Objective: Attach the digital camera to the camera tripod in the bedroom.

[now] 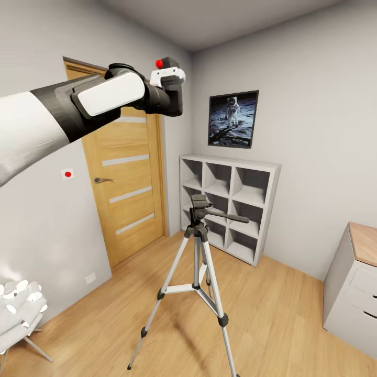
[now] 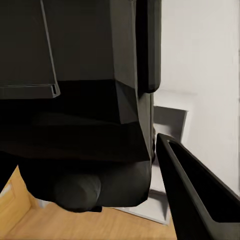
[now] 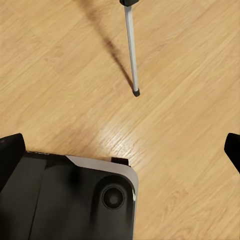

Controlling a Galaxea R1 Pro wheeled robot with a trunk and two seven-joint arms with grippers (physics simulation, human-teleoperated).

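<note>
Digital camera: I hold it in the left jaws, high up in front of the oak door, well above the camera tripod and off to the door side of it. Red button on top. In the left wrist view its dark body sits hard against the near finger; I judge the jaws clamped on it, body between the fingers, lens barrel hanging below.

Risks, as I judge them:
- Misalignment: the camera has to come down and across to the tripod's black head; an off-centre descent would miss the mount.
- Tipping: a sideways knock on the head or the pan handle could topple the tripod, which stands on thin legs on the plank floor.
- Slip: I cannot see how deep the grip goes; a fast swing could shift the camera.

Right jaws: spread wide with nothing between them, pointed at the floor, one tripod foot ahead of them.

Beyond the tripod: white cube shelves, astronaut picture above them.
</note>
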